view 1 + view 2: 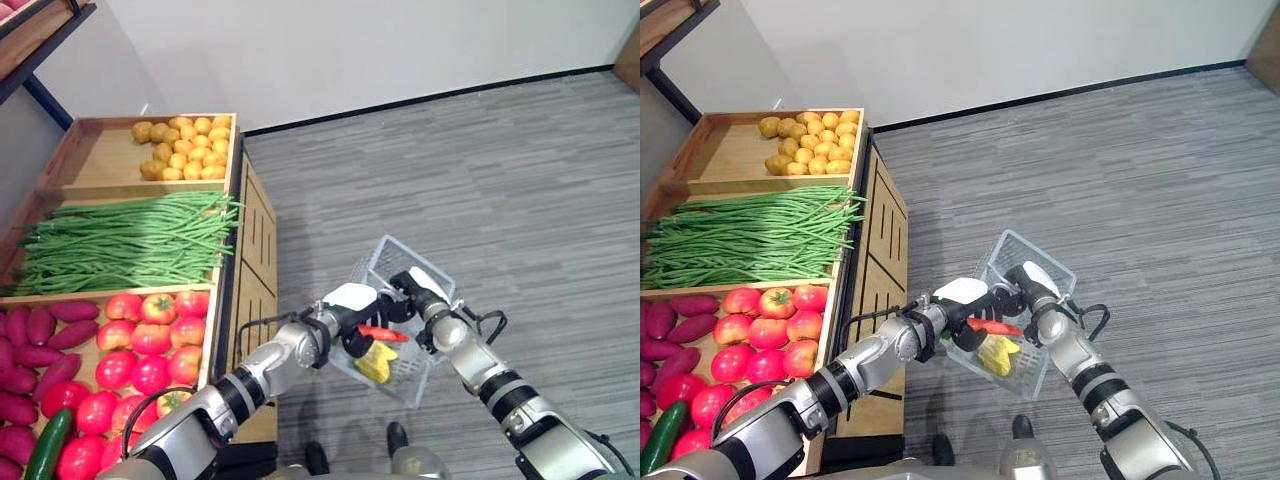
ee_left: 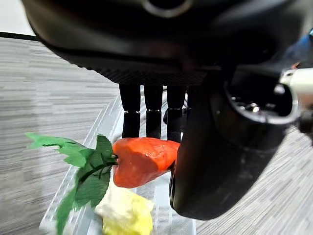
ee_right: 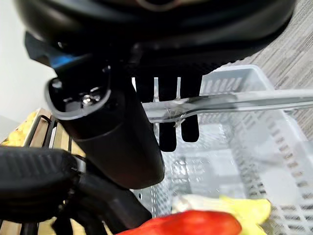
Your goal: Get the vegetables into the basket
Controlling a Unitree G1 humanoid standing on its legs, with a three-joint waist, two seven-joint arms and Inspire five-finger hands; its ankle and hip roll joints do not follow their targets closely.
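A clear plastic basket (image 1: 392, 258) hangs over the grey floor to the right of the produce stand. My right hand (image 1: 424, 291) is shut on the basket's handle (image 3: 234, 100), with its fingers (image 3: 166, 125) curled over the bar. My left hand (image 1: 352, 303) reaches across the basket's near rim and pinches an orange-red carrot (image 2: 144, 159) between thumb (image 2: 210, 161) and fingers. The carrot's green leaves (image 2: 83, 169) stick out sideways. The carrot (image 1: 385, 333) is above the basket's inside, and a yellow vegetable (image 1: 375, 365) lies on the bottom below it.
A wooden stand (image 1: 232, 250) on the left holds potatoes (image 1: 185, 148), green beans (image 1: 130, 240), tomatoes (image 1: 140, 350), purple sweet potatoes (image 1: 35, 345) and a cucumber (image 1: 45, 445). Grey carpet (image 1: 480, 170) stretches to the right and back to a white wall.
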